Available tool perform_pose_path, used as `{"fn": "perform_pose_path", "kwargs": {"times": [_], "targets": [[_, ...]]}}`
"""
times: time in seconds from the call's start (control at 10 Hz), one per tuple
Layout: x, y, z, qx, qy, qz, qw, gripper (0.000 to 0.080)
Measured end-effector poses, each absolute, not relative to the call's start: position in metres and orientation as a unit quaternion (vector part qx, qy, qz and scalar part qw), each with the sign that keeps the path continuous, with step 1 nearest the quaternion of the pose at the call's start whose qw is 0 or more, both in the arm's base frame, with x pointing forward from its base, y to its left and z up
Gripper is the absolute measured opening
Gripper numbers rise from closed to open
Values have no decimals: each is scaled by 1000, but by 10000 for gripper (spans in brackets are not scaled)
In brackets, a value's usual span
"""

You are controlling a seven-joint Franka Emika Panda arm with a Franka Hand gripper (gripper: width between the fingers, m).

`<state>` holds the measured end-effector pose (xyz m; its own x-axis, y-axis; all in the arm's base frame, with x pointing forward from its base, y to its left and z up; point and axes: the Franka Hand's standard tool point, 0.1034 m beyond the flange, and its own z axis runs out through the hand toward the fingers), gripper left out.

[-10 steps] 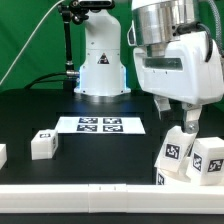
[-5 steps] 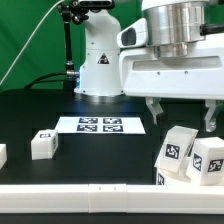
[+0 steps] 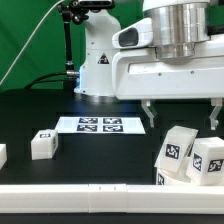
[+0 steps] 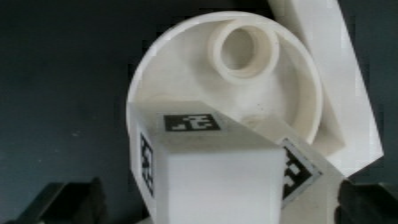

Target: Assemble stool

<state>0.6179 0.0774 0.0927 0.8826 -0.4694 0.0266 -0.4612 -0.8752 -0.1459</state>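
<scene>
Jaws spread wide, gripping nothing, hovering over stool legs [image 3: 173, 150] at exterior view's right; lone leg [image 3: 42, 144] well apart.

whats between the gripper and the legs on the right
Nothing. In the exterior view the open gripper hangs over the legs, with only a bare gap between them.

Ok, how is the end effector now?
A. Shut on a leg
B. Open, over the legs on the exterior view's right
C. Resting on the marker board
B: the end effector hangs with its jaws wide apart over the legs, well away from the marker board.
</scene>
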Motion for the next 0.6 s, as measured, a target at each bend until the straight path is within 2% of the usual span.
{"fn": "perform_pose_path", "kwargs": {"times": [0.4,0.6], "targets": [[617,74,87,-997,-8,-72,35,649],[616,75,86,-992,-102,-72,25,649]]}}
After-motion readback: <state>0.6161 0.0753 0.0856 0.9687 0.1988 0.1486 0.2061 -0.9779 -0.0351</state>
